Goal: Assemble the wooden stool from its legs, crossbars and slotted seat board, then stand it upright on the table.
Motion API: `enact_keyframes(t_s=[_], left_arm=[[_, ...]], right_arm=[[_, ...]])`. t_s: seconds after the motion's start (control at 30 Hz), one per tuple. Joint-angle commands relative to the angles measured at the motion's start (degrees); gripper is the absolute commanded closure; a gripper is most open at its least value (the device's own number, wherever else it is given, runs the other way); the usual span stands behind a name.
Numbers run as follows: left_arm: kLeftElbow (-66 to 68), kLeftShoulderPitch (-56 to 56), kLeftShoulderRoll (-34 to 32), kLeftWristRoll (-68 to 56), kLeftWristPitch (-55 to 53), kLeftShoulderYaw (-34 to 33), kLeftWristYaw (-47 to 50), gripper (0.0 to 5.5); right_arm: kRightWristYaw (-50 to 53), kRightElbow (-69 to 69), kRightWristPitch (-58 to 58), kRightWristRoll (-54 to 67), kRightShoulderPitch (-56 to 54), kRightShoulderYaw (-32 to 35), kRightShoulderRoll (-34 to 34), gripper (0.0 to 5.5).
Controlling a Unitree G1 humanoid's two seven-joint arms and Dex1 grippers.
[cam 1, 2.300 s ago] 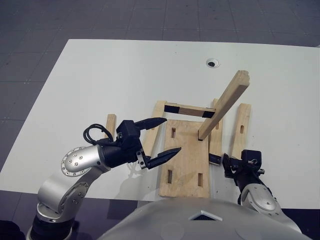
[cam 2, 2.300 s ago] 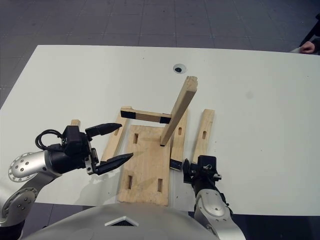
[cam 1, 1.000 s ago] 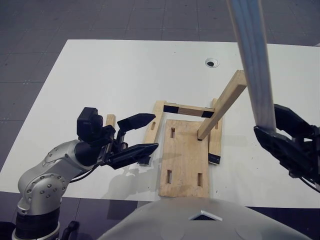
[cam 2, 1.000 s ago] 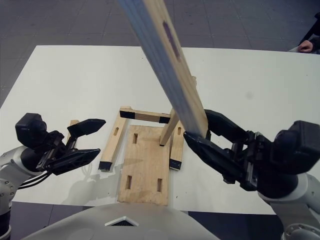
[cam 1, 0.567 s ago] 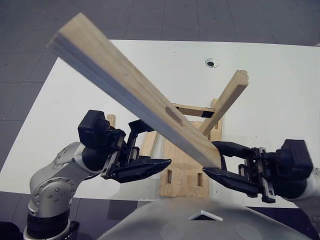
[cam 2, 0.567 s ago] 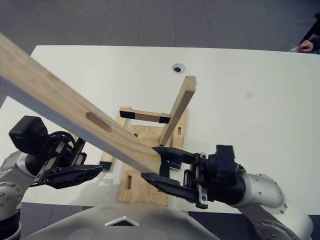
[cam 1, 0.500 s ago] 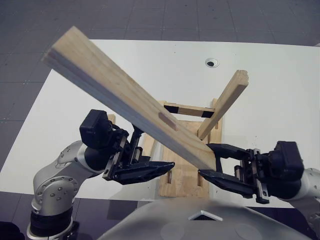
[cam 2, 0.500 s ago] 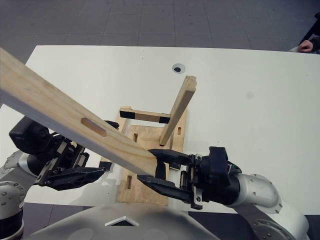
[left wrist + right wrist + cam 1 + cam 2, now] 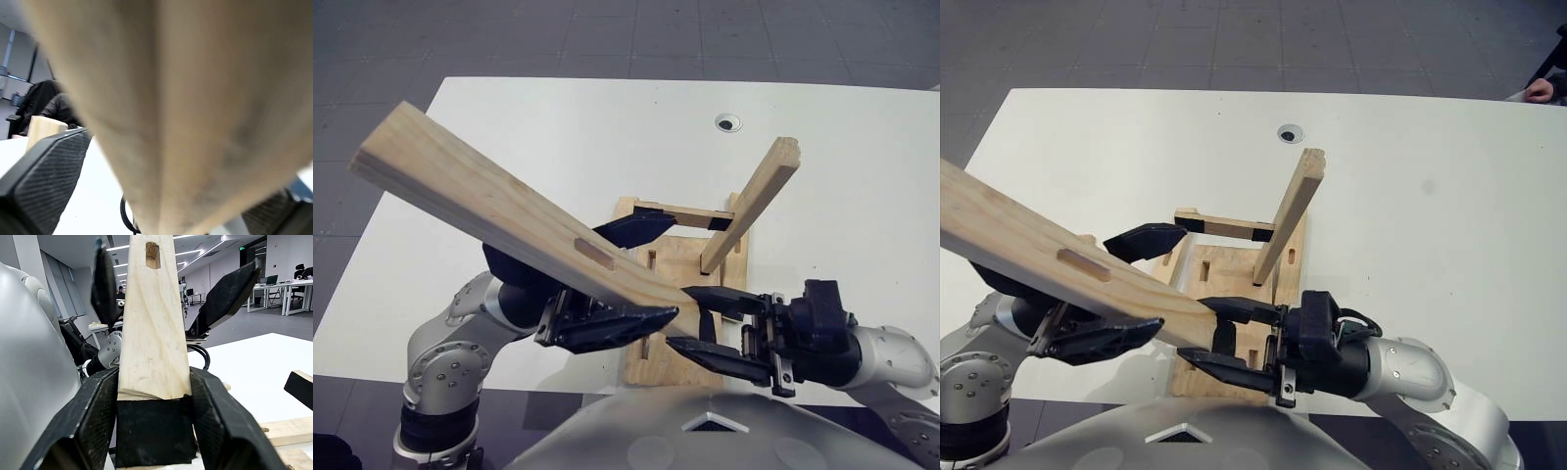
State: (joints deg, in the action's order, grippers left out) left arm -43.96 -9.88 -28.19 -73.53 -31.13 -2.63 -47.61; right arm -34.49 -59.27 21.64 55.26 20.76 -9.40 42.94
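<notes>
My right gripper (image 9: 682,317) is shut on the black-tipped end of a long wooden leg (image 9: 489,211), held above the table's front edge and slanting up toward the left. In the right wrist view its fingers (image 9: 98,416) clamp that end. My left gripper (image 9: 674,260) is open, one finger above the leg and one below it, not clamping. The slotted seat board (image 9: 1234,274) lies flat on the table behind them. A second leg (image 9: 754,201) stands tilted in one of its slots. A black-ended crossbar (image 9: 680,213) lies along the board's far edge.
Another leg (image 9: 1290,257) lies flat along the seat board's right side. The white table (image 9: 509,127) has a small round hole (image 9: 729,123) at the back. Both arms are over the table's near edge.
The right gripper took the leg from right of the board, lifted it and swung it across to the left. The left gripper moved in and now straddles it.
</notes>
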Motion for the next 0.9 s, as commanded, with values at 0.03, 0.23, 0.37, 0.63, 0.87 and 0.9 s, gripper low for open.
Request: enact_keyframes(t_s=[0.03, 0.23, 0.37, 0.63, 0.87, 0.9], left_arm=[[0.5, 1.0, 0.5, -0.6, 0.4, 0.1, 1.4, 1.61], [1.2, 0.9, 1.2, -1.1, 1.3, -1.2, 2.1, 2.56], [1.2, 1.0, 1.4, -1.5, 1.6, -1.6, 1.5, 3.21], [1.8, 1.3, 3.6, 1.4, 3.3, -1.6, 1.2, 3.42], [3.3, 2.4, 5.3, 10.7, 5.8, -0.8, 1.8, 3.42], [3.5, 2.1, 5.1, 11.8, 6.1, -0.6, 0.9, 3.42]], right_arm=[[0.4, -0.7, -0.6, -0.1, -0.8, -0.6, 0.6, 3.39], [0.6, -0.7, -1.7, 1.4, -0.4, -0.5, 1.1, 3.39], [0.9, -0.7, -2.0, 1.5, -0.5, -1.1, 1.3, 3.39], [1.0, -0.7, -2.3, 1.9, -0.7, -2.3, 1.4, 3.39], [1.8, -0.7, -1.6, 2.2, -1.6, -4.1, 1.9, 2.8], [2.3, -0.7, -1.3, 2.4, -1.9, -3.9, 1.9, 2.61]])
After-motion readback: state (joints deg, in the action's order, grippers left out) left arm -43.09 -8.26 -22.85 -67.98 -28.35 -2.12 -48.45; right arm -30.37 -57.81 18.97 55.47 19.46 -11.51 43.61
